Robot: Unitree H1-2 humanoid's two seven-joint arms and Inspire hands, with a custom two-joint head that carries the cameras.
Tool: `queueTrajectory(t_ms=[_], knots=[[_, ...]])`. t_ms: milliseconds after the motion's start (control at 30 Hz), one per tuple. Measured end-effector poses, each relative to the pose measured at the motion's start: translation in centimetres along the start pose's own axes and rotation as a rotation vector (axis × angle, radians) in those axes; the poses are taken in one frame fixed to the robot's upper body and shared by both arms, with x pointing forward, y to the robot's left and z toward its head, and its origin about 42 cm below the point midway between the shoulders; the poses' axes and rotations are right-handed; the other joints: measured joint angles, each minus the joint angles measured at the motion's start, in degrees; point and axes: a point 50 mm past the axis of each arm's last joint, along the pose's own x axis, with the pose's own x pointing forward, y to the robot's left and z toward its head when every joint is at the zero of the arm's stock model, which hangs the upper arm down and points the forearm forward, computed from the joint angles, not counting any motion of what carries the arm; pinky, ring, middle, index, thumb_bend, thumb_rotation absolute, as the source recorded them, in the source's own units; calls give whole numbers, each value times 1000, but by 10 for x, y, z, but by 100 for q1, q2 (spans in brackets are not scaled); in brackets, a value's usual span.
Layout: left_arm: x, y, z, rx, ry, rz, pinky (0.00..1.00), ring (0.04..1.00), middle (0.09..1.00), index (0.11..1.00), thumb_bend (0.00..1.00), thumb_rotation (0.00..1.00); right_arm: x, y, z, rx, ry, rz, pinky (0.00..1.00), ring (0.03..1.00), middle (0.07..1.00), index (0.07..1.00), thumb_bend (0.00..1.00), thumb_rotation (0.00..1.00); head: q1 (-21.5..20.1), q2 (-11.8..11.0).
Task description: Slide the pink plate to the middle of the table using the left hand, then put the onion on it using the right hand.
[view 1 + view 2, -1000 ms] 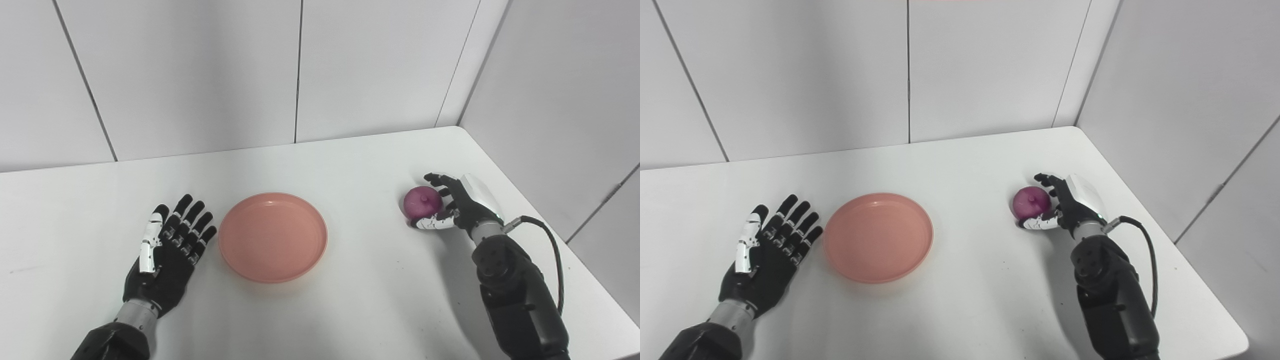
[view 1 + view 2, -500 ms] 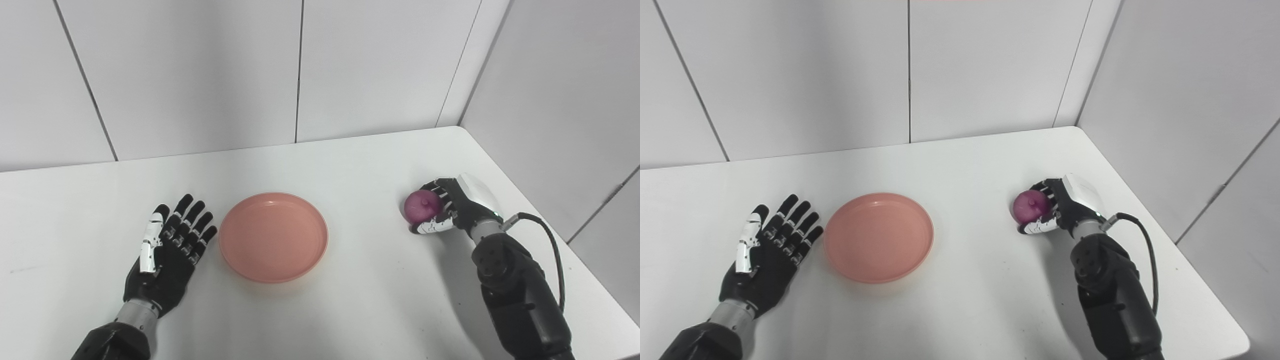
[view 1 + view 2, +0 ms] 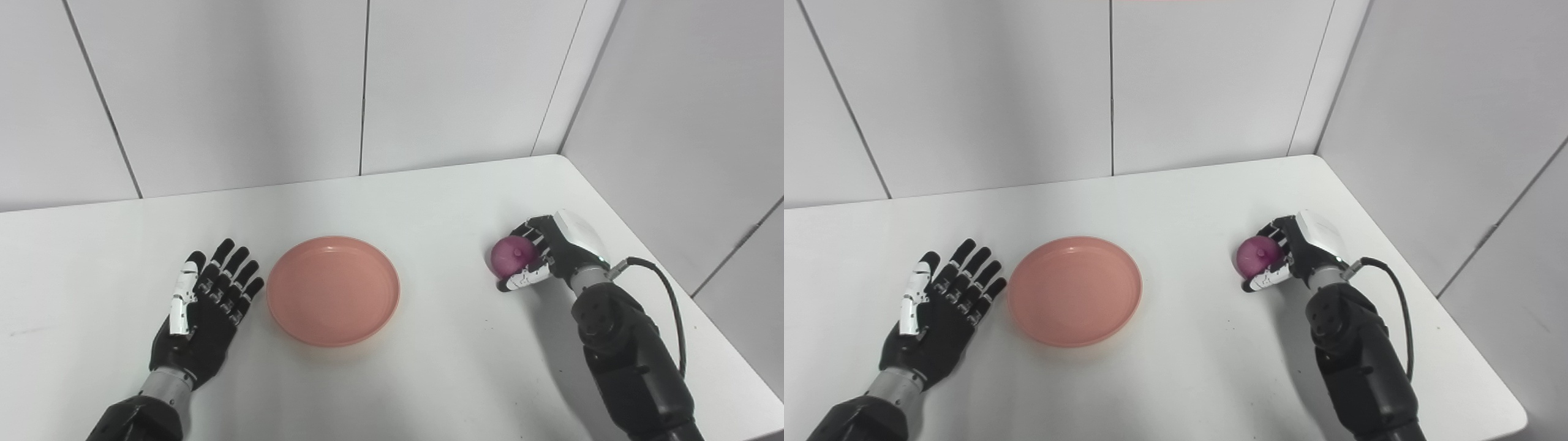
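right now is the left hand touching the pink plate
No, the left hand lies flat and open on the table beside the pink plate, with a strip of bare white table between them.

Bright, even overhead light, both views sharp. Soft shadows pool on the white bench (image 3: 429, 202) beneath the right arm; faint glare glints on the pink plate (image 3: 333, 291) rim.

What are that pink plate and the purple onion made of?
The pink plate looks like matte plastic: one even colour with a soft sheen at its rim. The onion, held in the right hand, looks smooth and uniformly magenta, possibly a plastic toy; I cannot be sure.
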Motion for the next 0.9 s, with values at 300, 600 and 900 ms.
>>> queueTrajectory(t_ms=[300,600,900], knots=[[-1,-1,1,5,-2,-5,995,986,1000,1000,389,1000,-8,-1,8,3,-33,-13,373,472,538,488,516,129,44,0],[-1,-3,0,7,-2,2,995,987,1000,1000,386,1000,-24,-19,46,25,-153,-86,395,477,537,488,517,130,123,0],[-2,-5,-1,12,-2,7,987,978,993,999,379,1000,-29,-26,88,4,-258,-104,450,524,580,489,518,134,246,0]])
